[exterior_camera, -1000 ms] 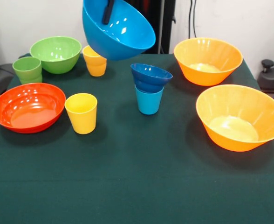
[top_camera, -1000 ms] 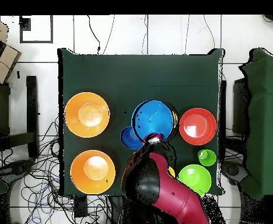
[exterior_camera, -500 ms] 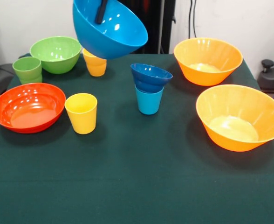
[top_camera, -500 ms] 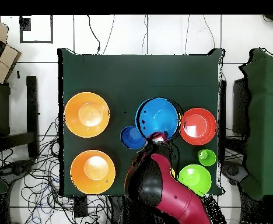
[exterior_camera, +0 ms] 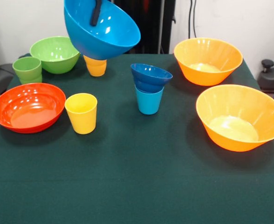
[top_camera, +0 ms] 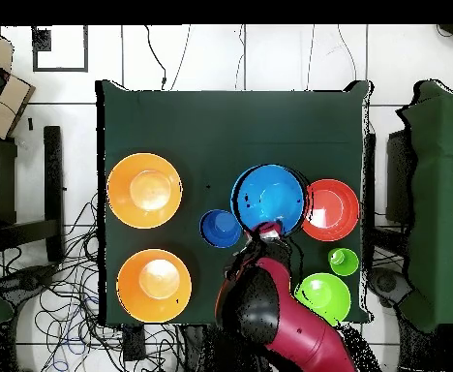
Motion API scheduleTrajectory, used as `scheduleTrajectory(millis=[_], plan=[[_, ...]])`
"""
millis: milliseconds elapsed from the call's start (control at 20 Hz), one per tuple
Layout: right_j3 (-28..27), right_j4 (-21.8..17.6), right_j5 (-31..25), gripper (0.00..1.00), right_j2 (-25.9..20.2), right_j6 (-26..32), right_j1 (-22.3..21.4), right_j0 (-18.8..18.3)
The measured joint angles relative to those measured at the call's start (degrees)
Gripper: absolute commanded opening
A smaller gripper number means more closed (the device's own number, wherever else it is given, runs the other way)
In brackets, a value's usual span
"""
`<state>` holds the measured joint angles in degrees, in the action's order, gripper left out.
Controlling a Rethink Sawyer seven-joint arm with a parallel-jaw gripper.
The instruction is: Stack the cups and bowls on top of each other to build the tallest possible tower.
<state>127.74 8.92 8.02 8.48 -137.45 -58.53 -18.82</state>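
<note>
Above the table, the gripper (exterior_camera: 96,10) grips the tilted light blue bowl's (exterior_camera: 104,35) rim.

A robotics lab: a cloth-covered tabletop (top_camera: 172,126) on a white tiled floor (top_camera: 269,58), loose cables (top_camera: 66,300) tangled around it, a red robot arm (top_camera: 288,329) beside it.

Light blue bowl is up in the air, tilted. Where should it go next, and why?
Probably carry the light blue bowl on toward the red-orange bowl and lower it in: the gripper holds it by the rim, high above the table, and that wide bowl sits empty as a base.
</note>
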Motion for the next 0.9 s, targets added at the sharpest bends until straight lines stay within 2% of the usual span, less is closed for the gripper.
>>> scheduleTrajectory(millis=[500,900], plan=[[1.01,0.00,0.17,0.00,-2.14,-2.41,-0.67,-0.29],[1.37,0.00,2.36,0.00,-3.90,-5.07,-0.64,-0.37]])
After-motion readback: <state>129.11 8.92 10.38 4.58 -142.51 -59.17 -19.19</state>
